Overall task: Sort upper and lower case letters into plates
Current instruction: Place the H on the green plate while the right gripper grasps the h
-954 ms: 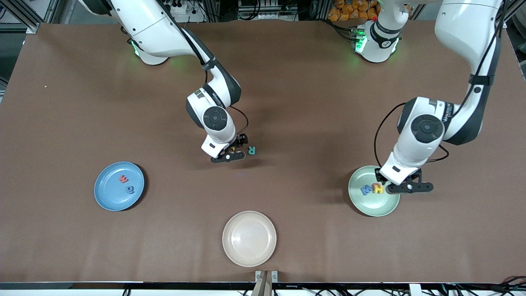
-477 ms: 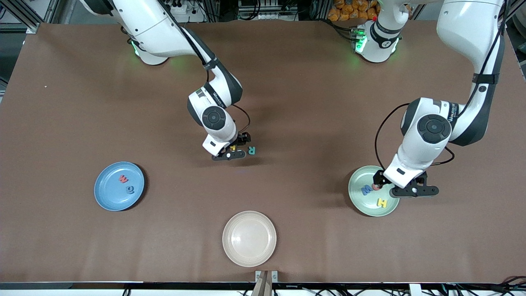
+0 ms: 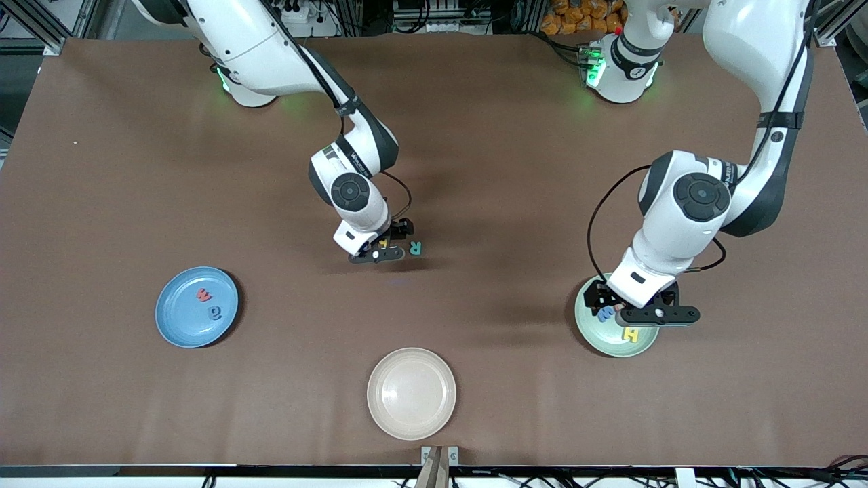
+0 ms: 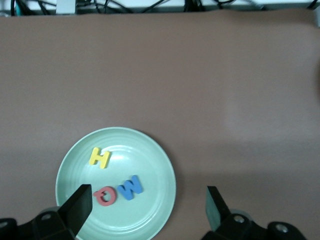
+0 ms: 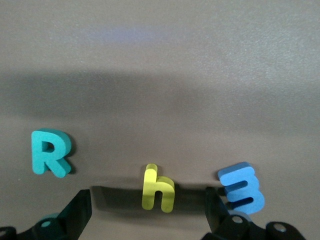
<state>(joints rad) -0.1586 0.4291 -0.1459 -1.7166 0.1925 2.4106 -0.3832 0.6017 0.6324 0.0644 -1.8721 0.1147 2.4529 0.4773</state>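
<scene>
The brown surface carries three plates. The mint green plate, toward the left arm's end, holds a yellow H, blue W and red Q; the left pincer hangs over it, wide and empty. The sky blue plate holds a red w and a blue letter. The cream plate lies nearest the camera. Mid-surface, the right pincer spreads wide around an upright yellow h, between a teal R and a blue m lying sideways.
</scene>
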